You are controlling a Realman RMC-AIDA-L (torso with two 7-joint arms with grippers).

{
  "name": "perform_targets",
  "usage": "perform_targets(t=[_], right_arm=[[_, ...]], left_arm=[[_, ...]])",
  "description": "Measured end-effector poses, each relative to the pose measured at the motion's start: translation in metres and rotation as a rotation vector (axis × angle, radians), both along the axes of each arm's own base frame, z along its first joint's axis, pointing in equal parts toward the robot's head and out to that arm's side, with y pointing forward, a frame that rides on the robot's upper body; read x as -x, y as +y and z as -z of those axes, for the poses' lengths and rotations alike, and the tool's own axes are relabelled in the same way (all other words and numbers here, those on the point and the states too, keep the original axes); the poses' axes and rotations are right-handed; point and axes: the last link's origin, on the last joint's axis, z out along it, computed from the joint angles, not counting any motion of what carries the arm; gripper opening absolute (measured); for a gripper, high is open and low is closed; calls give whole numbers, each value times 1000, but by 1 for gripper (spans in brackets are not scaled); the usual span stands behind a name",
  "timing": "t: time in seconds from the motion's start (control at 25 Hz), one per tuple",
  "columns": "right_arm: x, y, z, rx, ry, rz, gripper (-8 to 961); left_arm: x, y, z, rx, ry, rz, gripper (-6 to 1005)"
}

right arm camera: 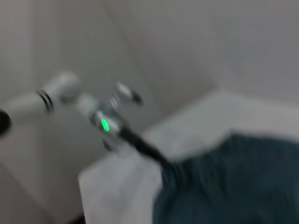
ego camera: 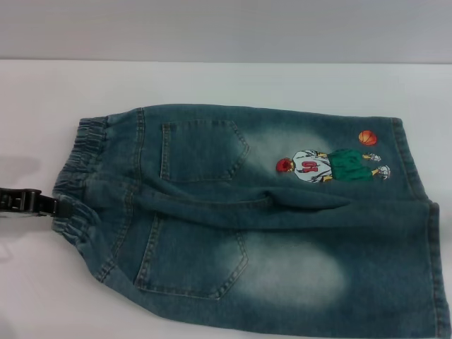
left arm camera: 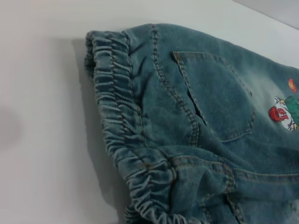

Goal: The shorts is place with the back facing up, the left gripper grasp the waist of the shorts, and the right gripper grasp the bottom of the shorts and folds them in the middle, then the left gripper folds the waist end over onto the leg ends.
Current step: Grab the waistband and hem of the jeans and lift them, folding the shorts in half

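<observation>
Denim shorts (ego camera: pixel 268 226) spread back-up on white table (ego camera: pixel 212 81); left gripper (ego camera: pixel 62 207) at waist (ego camera: pixel 83 176), closed on it; right gripper unseen.

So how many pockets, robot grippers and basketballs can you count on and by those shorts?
Back pockets on the shorts: 2, far one, near one
Grippers in sight: 1, the left gripper at the waist
Embroidered basketballs: 1
Total: 4
</observation>
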Motion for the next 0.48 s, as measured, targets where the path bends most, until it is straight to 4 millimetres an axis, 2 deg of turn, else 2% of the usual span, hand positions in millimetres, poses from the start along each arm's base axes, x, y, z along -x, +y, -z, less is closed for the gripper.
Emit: perform_targets(t=[0.04, 0.48], right_arm=[[-9, -3, 5, 43, -65, 45, 591], [-34, -15, 16, 183, -239, 162, 592]], left_arm=[[0, 0, 0, 0, 0, 0, 41], [-2, 3, 1, -9, -7, -2, 41]])
